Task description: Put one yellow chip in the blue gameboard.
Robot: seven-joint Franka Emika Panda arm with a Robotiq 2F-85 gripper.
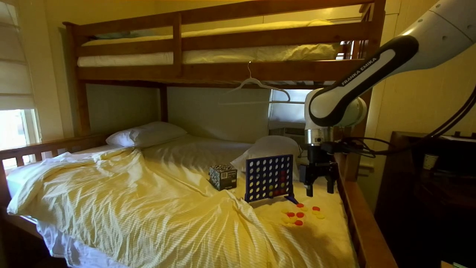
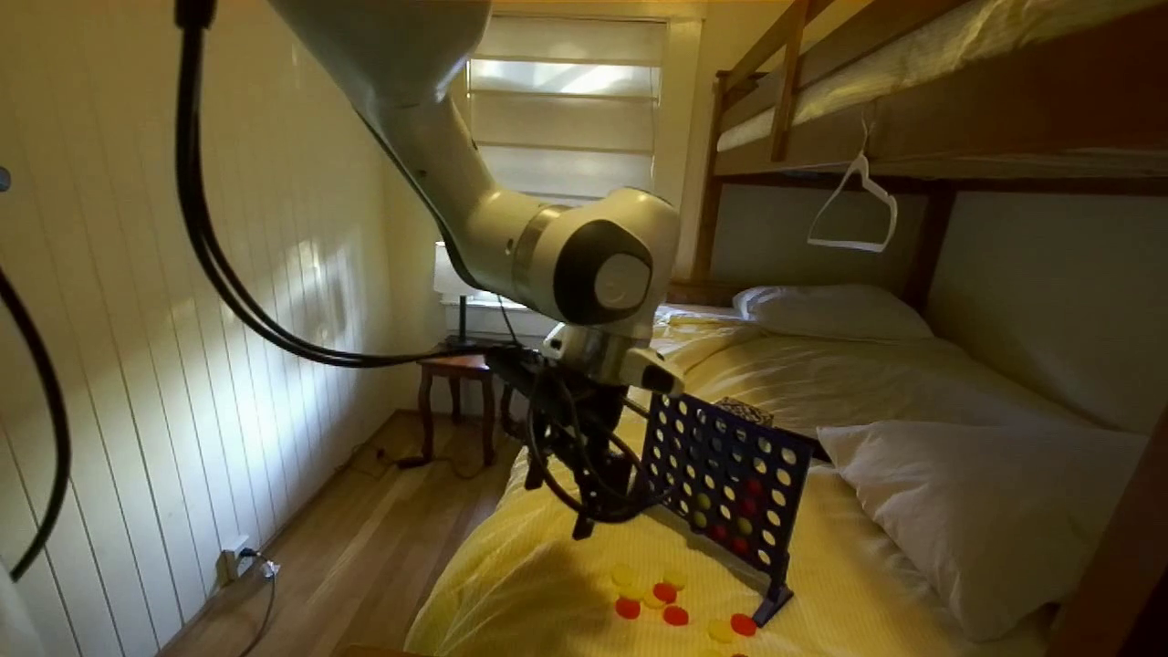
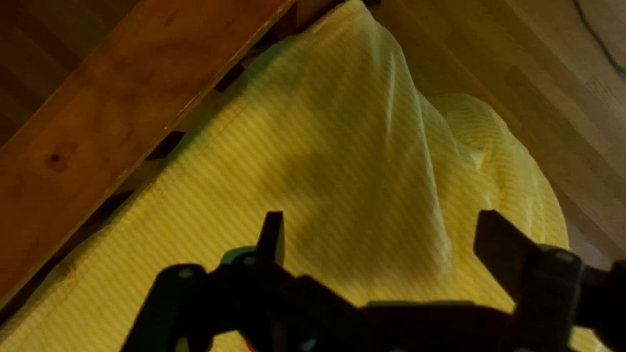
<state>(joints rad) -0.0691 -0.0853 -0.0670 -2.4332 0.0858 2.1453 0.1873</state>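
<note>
You're holding the black two-fingered pincer [image 3: 380,214] over a striped yellow cloth cover [image 3: 342,166]; its jaws are standing well apart, gripping nothing, only cover showing between them; here's what the coming move is turning on: the flat, round yellow plastic chips [image 2: 623,575] are lying lower than the pincer, mixed among flat, round red plastic chips [image 2: 675,616], and they aren't sitting under that gap; the wrist view is catching just a red sliver [image 3: 250,347] at its bottom edge, so you're probably needing to go that way as well as down; discs are offering no long axis, and with a lone white-and-black arm [image 1: 366,74] you're having no choice of side.

Just beyond the chips, in an exterior view, the upright, square dark-blue plastic gameboard [image 1: 267,178] is standing left of the pincer, nearly face-on, one foot resting just beside the scatter; it's already carrying red and yellow pieces [image 2: 748,506] low down.

Underneath, the cover is looking soft, so a chip may be tilting when pressed; past the board a small, dark patterned box [image 1: 223,177] and a white cloth pillow [image 2: 976,511] are resting; overhead a brown wooden bunk bed [image 1: 215,73] is looming, a white clothes hanger [image 2: 847,245] dangling from its rail; farther off, a pale window shade [image 2: 566,114] is glowing.
</note>
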